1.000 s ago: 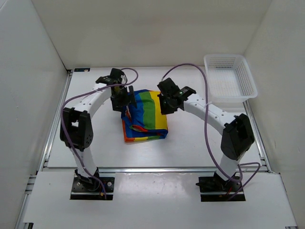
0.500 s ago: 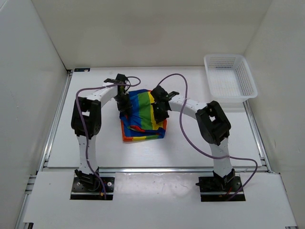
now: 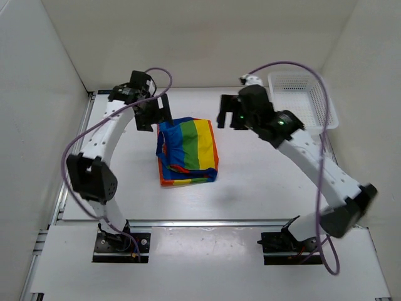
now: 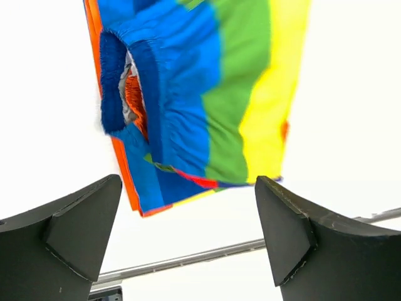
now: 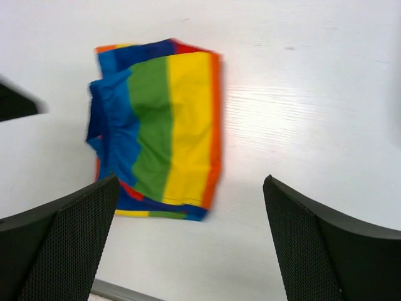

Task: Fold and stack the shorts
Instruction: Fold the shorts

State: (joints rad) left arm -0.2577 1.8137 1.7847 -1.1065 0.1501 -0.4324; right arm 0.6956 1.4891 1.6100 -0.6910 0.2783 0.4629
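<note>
1. Handling: the shorts (image 3: 187,152) look soft, light and limp. I judge the layers would slide apart if lifted by the top sheet alone. The better hold is probably a pinch through all layers at a folded edge, one pincer at each corner.
2. The bunched waistband on the blue side looks thicker and would likely give a firmer bite.
3. Look: a compact, rough rectangle with broad stripes of blue, green and yellow and an orange-red border. The lower layers poke out unevenly at the near edge. The left side is rumpled, showing orange inside.
4. Place: flat on the counter (image 3: 263,182), mid-width, well apart from the white mesh basket (image 3: 330,106) in the far right corner.
5. The left pincer (image 4: 188,183) is spread wide and empty, just beyond the shorts' far left corner.
6. The right pincer (image 5: 191,182) is likewise agape, holds nothing, and hangs high to the far right.
</note>
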